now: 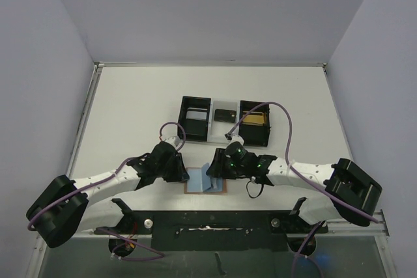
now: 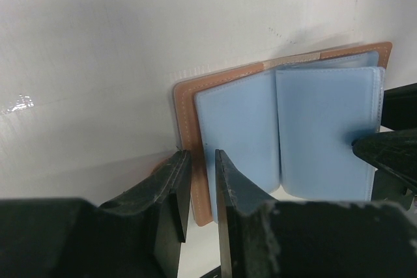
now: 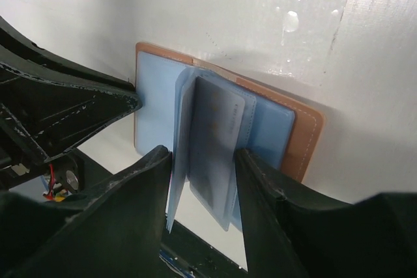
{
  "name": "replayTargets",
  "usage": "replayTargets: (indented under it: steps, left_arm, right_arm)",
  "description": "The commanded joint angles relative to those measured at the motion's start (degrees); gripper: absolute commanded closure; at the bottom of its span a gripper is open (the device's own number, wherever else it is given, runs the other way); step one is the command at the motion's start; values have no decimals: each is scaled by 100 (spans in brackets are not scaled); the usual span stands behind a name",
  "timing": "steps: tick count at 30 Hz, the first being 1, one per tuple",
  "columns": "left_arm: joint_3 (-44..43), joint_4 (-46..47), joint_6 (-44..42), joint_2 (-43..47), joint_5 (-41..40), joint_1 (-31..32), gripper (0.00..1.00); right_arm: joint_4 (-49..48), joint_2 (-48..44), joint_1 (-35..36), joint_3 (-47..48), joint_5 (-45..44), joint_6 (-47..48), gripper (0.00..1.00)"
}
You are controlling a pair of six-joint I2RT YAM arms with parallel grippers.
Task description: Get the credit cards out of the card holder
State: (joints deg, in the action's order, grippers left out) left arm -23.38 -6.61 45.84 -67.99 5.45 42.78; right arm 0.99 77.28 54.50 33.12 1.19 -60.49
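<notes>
The tan card holder lies open near the table's front edge, its blue sleeves fanned up. My left gripper has narrow jaws closed over the holder's brown left edge. My right gripper is open and straddles the upright sleeves. A greyish card shows through one of those sleeves. Three credit cards lie in the tray: silver, black and gold.
The black three-compartment tray with a white middle stands just behind the holder. Both arms meet over the holder, with purple cables looping above them. White walls enclose the table on three sides.
</notes>
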Motion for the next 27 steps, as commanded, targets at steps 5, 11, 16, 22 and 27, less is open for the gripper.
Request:
replayTargets:
  steps: [5, 11, 16, 22, 27]
  left_arm:
    - [-31, 248, -12, -57, 216, 50, 82]
    - [-74, 244, -17, -90, 224, 55, 82]
    - [-96, 239, -39, -143, 222, 55, 82]
    - [-88, 239, -29, -147, 226, 55, 82]
    - [-84, 218, -7, -61, 179, 55, 82]
  right_arm:
    - [337, -29, 148, 424, -313, 67, 48]
    - [615, 2, 217, 596, -506, 116, 35]
    - [825, 55, 344, 765, -658, 187, 31]
    - [638, 68, 426, 870, -528, 343, 33]
    - [142, 42, 423, 820, -216, 406, 46]
